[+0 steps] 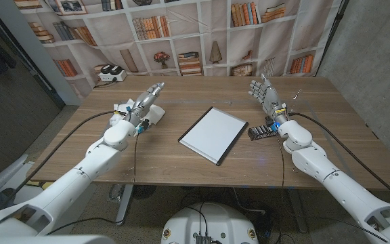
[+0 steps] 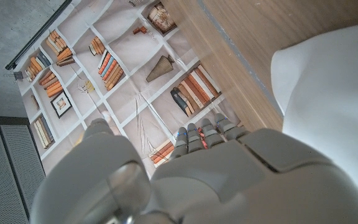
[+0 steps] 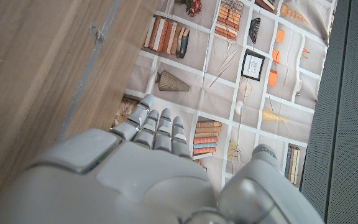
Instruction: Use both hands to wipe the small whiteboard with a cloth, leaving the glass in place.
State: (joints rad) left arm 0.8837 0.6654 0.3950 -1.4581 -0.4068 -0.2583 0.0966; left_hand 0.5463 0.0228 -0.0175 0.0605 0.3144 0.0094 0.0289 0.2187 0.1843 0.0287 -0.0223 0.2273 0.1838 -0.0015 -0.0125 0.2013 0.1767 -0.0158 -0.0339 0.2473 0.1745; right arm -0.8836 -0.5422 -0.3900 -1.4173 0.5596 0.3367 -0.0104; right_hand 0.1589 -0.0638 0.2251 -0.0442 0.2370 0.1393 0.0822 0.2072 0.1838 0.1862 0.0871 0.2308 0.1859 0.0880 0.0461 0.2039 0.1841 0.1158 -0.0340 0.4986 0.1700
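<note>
The small whiteboard (image 1: 212,134) lies blank and turned at an angle in the middle of the wooden table (image 1: 181,91). A white cloth (image 1: 154,116) (image 2: 328,93) lies crumpled to its left. My left hand (image 1: 144,102) (image 2: 210,168) reaches out above the cloth with its fingers straight and holds nothing. Whether it touches the cloth I cannot tell. My right hand (image 1: 266,95) (image 3: 148,162) stands to the right of the board and beyond its far corner, fingers apart and pointing forward, with nothing in it.
A black block (image 1: 263,131) lies by my right wrist, just right of the board. A small white and black device (image 1: 112,73) sits at the table's back left corner. Behind the table hangs a bookshelf-print backdrop (image 1: 202,34).
</note>
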